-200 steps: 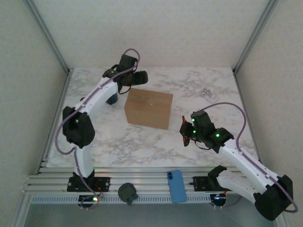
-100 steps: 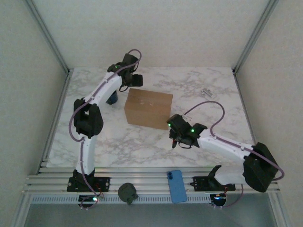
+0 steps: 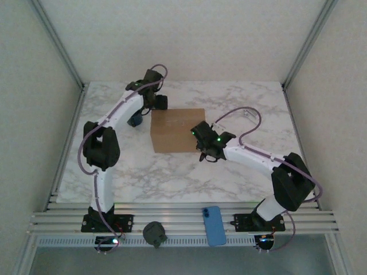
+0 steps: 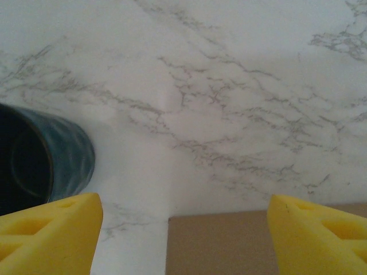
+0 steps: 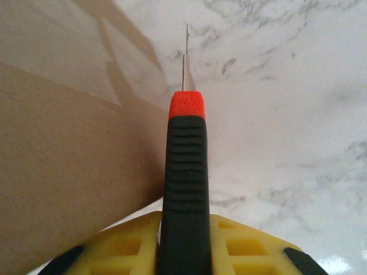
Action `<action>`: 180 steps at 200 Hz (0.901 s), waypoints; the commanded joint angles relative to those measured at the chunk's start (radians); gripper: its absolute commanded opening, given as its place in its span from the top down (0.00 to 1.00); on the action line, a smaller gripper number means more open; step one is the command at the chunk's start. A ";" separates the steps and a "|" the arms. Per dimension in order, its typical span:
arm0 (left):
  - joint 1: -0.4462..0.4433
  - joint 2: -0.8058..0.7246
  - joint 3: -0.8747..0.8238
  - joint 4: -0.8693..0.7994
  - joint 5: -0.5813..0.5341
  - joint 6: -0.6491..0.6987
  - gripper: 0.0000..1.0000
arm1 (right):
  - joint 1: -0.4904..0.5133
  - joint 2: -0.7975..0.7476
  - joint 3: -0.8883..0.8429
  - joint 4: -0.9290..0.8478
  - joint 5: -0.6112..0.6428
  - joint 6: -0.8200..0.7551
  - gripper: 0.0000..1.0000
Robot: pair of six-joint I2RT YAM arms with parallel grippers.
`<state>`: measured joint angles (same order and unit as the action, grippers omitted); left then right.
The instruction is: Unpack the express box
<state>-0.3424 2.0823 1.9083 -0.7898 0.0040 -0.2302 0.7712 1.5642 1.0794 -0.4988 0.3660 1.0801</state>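
1. Top external, surroundings: a dark blue glazed mug (image 3: 136, 119) stands just beside the far-left corner of the box, partly under the left arm. A flat blue rectangular phone (image 3: 214, 225) and a dark round object (image 3: 155, 233) lie on the metal rail at the near edge, well apart from the box. A small pale item (image 3: 250, 113) lies far right, too small to identify.
2. Top external, task item: the plain brown cardboard express box (image 3: 174, 130) sits mid-table on the white marble table (image 3: 143, 172). Its top is flat and its sides are unprinted.
3. Top external, room: the left gripper (image 3: 160, 102) is at the box's far-left corner and the right gripper (image 3: 203, 146) at its right side. Bare marble lies open near and right of the box.
4. Left wrist: the yellow foam pads (image 4: 49, 229) of the left gripper (image 4: 183, 240) stand wide apart, holding nothing. The mug (image 4: 43, 166) is at left, and the box's edge (image 4: 229, 243) lies between the pads.
5. Right wrist: the right gripper (image 5: 183, 243) is clamped on a black ribbed, red-collared utility knife (image 5: 184, 172). Its thin blade (image 5: 184, 66) is just beside the box wall (image 5: 69, 172), with open marble to the right.
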 commanded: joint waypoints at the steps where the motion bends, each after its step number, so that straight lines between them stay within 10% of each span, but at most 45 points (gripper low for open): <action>1: -0.026 -0.062 -0.084 -0.048 0.049 0.005 0.25 | -0.058 0.063 0.082 0.071 -0.005 -0.074 1.00; 180: -0.204 -0.343 -0.469 0.055 0.080 -0.135 0.26 | -0.272 0.499 0.744 -0.044 -0.242 -0.447 1.00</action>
<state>-0.5056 1.7771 1.4536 -0.8124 0.0090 -0.3332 0.4881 2.0995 1.7702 -0.5091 0.1955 0.6804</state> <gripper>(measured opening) 0.741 0.204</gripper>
